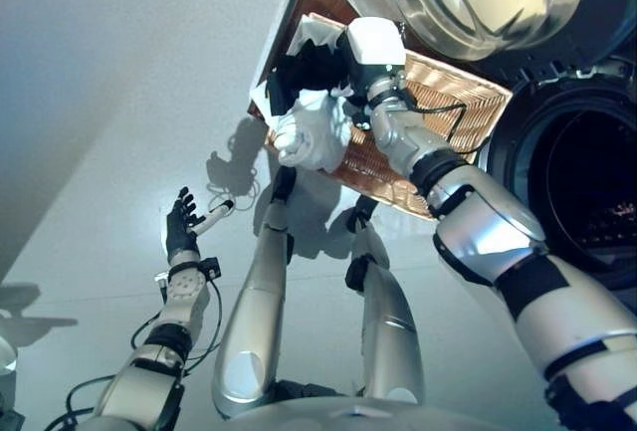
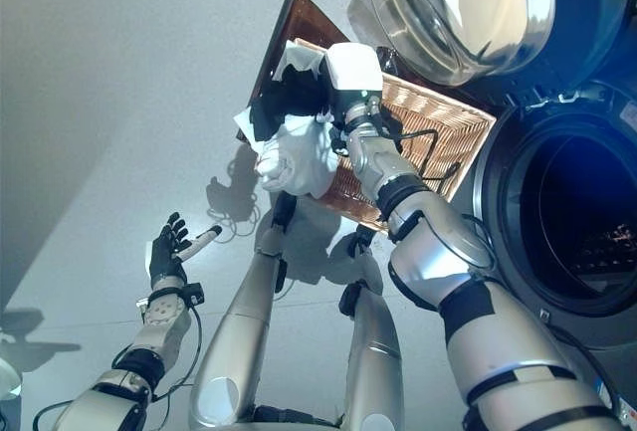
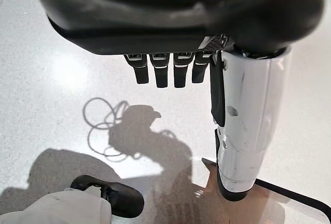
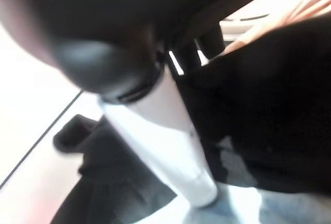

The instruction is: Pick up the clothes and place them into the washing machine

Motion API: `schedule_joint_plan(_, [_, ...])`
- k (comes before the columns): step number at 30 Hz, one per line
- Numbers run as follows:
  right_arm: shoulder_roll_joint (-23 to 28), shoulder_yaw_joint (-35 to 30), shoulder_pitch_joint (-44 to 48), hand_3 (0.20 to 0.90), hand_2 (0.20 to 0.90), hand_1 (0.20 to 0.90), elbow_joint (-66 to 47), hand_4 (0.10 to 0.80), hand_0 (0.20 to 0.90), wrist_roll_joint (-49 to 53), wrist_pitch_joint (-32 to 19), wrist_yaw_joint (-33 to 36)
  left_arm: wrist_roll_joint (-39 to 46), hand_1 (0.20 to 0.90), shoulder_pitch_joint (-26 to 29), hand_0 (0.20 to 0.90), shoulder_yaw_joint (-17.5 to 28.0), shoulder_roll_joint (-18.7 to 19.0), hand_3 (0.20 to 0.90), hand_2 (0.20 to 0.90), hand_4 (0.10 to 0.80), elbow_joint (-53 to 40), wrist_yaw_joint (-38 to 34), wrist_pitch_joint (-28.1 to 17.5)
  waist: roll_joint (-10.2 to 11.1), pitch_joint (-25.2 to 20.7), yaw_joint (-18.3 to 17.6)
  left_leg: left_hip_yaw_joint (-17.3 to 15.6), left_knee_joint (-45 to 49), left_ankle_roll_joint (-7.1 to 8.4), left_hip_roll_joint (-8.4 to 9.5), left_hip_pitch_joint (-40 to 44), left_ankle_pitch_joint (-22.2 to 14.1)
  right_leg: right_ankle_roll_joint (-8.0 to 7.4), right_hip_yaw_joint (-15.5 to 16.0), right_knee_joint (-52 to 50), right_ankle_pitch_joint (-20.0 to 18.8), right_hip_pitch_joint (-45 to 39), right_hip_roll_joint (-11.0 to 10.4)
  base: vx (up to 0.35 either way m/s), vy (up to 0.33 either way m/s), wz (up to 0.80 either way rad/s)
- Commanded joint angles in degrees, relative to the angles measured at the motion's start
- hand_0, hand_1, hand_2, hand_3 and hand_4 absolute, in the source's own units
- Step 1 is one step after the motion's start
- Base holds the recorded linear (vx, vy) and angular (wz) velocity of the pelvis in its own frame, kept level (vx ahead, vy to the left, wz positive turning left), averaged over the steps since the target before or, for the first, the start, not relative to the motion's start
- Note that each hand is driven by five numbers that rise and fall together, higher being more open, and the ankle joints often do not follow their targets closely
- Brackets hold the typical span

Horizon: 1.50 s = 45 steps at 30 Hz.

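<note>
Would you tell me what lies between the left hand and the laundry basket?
In the left eye view, only bare floor separates the open left hand from the wicker basket.

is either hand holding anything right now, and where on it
The right hand is closing on a black garment at a bunched fold over the wicker basket; pale clothes hang beside it. The left hand is open and empty.

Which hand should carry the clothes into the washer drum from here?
Right. The right hand is already at the wicker basket among the dark and white clothes, beside the open washing machine. The left hand hangs open and empty over the floor, far from both.
</note>
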State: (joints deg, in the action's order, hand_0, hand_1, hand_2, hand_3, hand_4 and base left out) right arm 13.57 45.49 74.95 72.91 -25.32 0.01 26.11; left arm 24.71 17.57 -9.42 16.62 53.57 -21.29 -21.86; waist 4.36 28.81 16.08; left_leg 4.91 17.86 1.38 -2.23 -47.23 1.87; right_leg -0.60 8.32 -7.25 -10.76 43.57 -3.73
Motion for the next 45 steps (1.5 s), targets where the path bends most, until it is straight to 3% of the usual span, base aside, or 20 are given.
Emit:
schedule_joint_plan(1, [1.0, 0.5, 0.5, 0.2, 0.2, 0.2, -2.3, 0.3, 0.2, -0.1, -1.8, 1.0, 0.5, 0.9, -3.7, 0.9, 0.9, 2.3, 0.9, 0.9, 0.8, -1.9, -1.0, -3.1, -3.8, 1.0, 1.9, -1.9, -13.0, -0.96, 2.97, 4.9, 7.6, -2.42, -0.2, -11.7, 9.6, -2.0, -0.3, 0.01, 0.026, -0.06])
schedule_joint_plan(24, [3.2, -5.3, -4.5, 0.2, 0.2, 0.2, -8.4, 0.3, 0.2, 4.2, -4.2, 3.2, 0.6, 0.9, -5.0, 0.9, 1.4, 1.2, 0.9, 0.9, 0.8, -0.1, -0.8, -3.1, -3.4, 1.0, 1.1, -4.4, -12.4, -1.63, 3.19, 11.8, 5.5, -2.59, -2.5, -11.2, 9.8, -8.4, -0.2, 0.01, 0.01, -0.05])
schedule_joint_plan(30, [2.6, -11.0, -8.2, 0.2, 0.2, 0.2, -10.8, 0.3, 0.2, 14.6, -7.5, 2.4, 1.1, 0.9, -4.7, 0.9, 2.0, 1.1, 0.9, 0.9, 0.8, 1.7, -0.6, -2.8, -3.1, 1.0, 0.7, -5.2, -12.2, -1.74, 3.15, 13.9, 4.8, -2.65, -3.1, -10.9, 9.9, -10.3, -0.2, 0.016, 0.006, -0.08])
schedule_joint_plan(37, [2.8, -12.9, -10.0, 0.2, 0.2, 0.2, -11.9, 0.3, 0.2, 19.0, -8.9, 1.5, 1.0, 0.9, -4.8, 0.9, 2.4, 1.4, 0.9, 0.9, 0.8, 1.7, -0.4, -2.6, -2.9, 0.8, 0.4, -5.6, -11.9, -1.82, 3.15, 14.6, 4.4, -2.6, -3.5, -10.8, 10.1, -11.1, 0.0, 0.014, -0.002, -0.02])
schedule_joint_plan(45, [2.0, -19.0, -16.0, 0.2, 0.2, 0.2, -14.9, 0.3, 0.2, 36.1, -13.1, -1.3, 1.3, 0.9, -5.2, 0.9, 2.7, 1.2, 0.9, 0.9, 0.8, 1.1, 0.2, -2.1, -2.6, 0.0, 0.1, -5.8, -11.8, -1.75, 2.95, 15.2, 4.1, -2.58, -3.7, -10.6, 10.3, -11.7, 0.0, 0.036, -0.015, 0.0])
